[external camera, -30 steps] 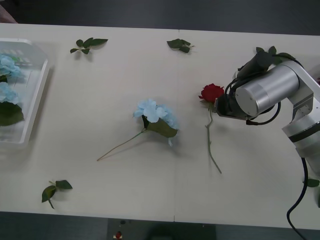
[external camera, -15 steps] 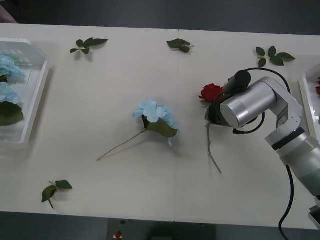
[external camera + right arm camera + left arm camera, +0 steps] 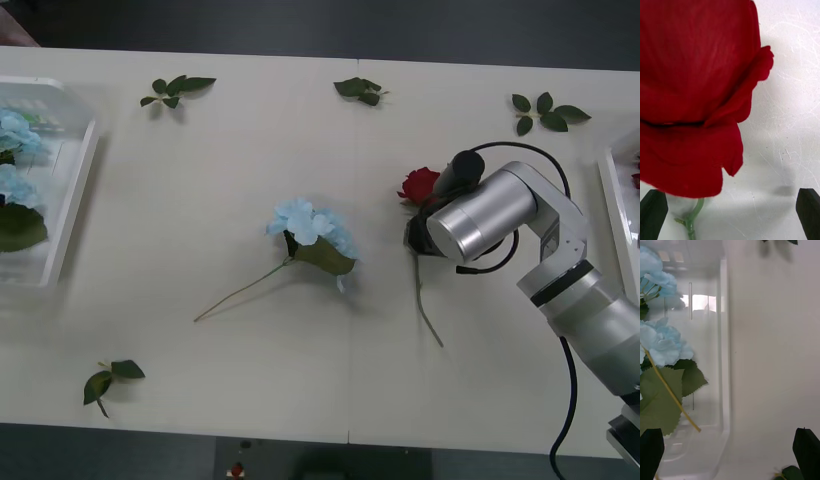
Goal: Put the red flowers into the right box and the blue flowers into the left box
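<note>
On the worktop (image 3: 200,220) a single red rose (image 3: 422,184) lies near the middle, its thin stem running toward the robot's side. The right gripper (image 3: 730,210) sits low over that rose, its black fingers (image 3: 653,213) spread apart with one on each side of the stem just below the bloom, not touching it. In the front view the right arm's silver wrist covers the worktop just right of the rose. Left of the rose, a short way off, a loose blue flower (image 3: 312,228) lies with its tan stem angled toward the robot. Far left of the rose, at the worktop's edge, stands the left box (image 3: 78,190), a translucent tray holding more blue flowers (image 3: 662,345). The left gripper (image 3: 730,452) hovers over that box's near corner, its fingers (image 3: 807,450) apart and holding nothing. Far right of the rose, the white rim of the right box (image 3: 612,205) shows at the edge.
</note>
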Robot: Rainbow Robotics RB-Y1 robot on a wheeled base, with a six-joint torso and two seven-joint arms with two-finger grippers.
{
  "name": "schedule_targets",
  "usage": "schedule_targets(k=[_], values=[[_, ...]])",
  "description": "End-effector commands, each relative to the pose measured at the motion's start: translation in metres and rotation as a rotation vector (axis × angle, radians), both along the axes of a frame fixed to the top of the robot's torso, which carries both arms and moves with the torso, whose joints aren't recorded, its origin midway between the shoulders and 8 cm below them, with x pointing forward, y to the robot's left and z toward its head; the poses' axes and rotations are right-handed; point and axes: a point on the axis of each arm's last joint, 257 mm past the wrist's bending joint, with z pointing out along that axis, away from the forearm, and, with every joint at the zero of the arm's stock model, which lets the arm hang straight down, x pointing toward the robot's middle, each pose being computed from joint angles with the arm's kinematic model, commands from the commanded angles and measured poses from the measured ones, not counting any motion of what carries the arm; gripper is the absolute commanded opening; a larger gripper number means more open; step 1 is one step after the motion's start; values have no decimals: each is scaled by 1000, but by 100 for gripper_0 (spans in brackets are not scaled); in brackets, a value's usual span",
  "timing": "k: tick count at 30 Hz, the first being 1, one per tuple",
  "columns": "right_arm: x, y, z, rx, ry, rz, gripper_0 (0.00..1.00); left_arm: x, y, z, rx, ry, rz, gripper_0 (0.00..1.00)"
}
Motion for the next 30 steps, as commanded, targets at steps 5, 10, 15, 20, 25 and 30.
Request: schedule_targets(k=[5,10,15,20,25,30], values=[[8,17,9,38,-27,-24,100,15,-47,-4,92,-84,-144,100],[7,16,7,36,-24,-26,49,23,-84,-10,137,-106,-217,100],[7,17,5,40,-22,-30,0,32,-131,-22,124,-125,-284,100],[8,17,5,45,-24,-36,0,41,-175,-32,138,-130,-358,100],[8,16,6,43,-26,-42,0,47,-221,-43,152,-135,-431,100],[14,9,17,36,-42,-57,0,43,-262,-55,156,-122,-506,100]])
